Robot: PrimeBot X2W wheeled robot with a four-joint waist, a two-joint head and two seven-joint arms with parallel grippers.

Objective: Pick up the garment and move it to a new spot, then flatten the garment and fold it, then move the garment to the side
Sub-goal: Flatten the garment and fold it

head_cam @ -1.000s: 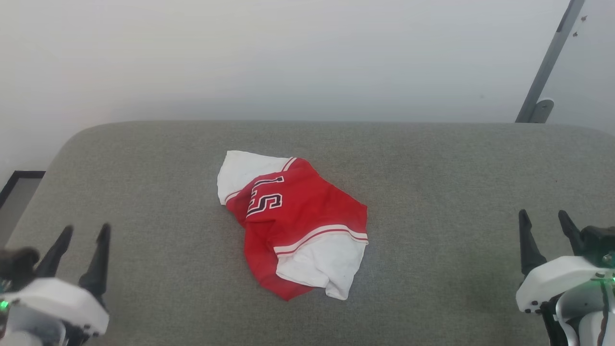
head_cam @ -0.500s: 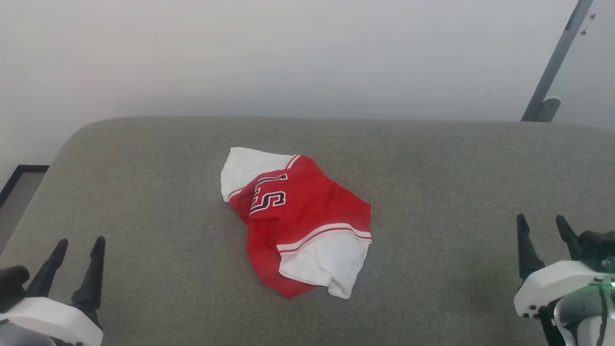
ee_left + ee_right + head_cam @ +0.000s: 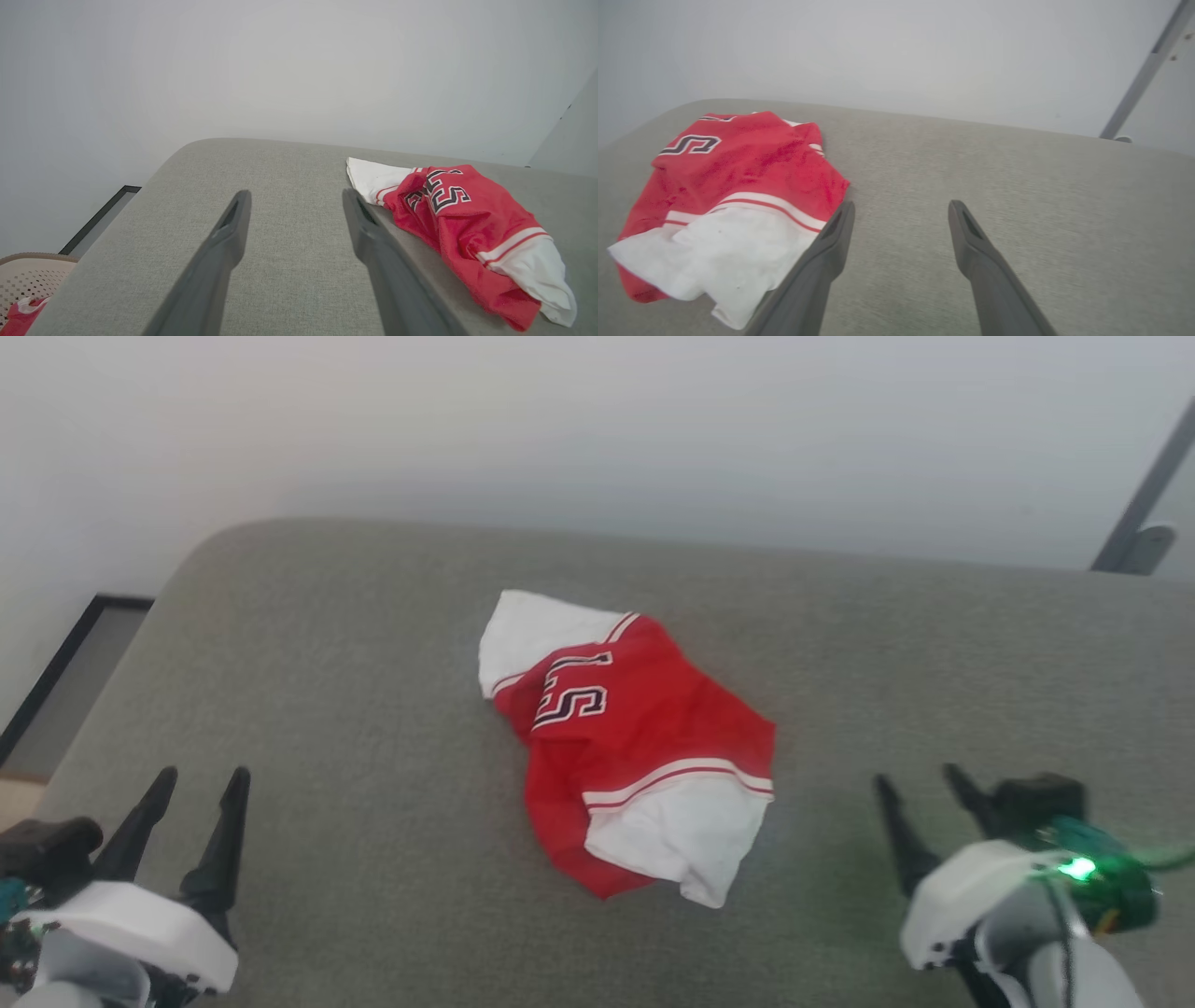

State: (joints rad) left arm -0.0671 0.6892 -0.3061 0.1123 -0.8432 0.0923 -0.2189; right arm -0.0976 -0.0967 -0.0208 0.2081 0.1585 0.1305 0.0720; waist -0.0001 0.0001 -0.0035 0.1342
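Note:
The garment (image 3: 635, 747), a red shirt with white sleeves and dark outlined lettering, lies crumpled in the middle of the grey padded surface (image 3: 373, 709). It also appears at the right of the left wrist view as the garment (image 3: 467, 224) and at the left of the right wrist view as the garment (image 3: 738, 186). My left gripper (image 3: 201, 779) hovers open at the lower left, well apart from the cloth. My right gripper (image 3: 920, 784) is open at the lower right, close to the garment's right edge. Nothing is between either pair of fingers.
A pale wall rises behind the surface. A grey slanted pole (image 3: 1144, 504) stands at the back right. A dark-framed panel (image 3: 65, 681) lies on the floor at the left. A perforated beige basket (image 3: 28, 280) with red cloth inside sits below the surface's left end.
The head camera has swung, shifting the whole picture to the right. My right gripper has moved left toward the garment. The garment lies as it did.

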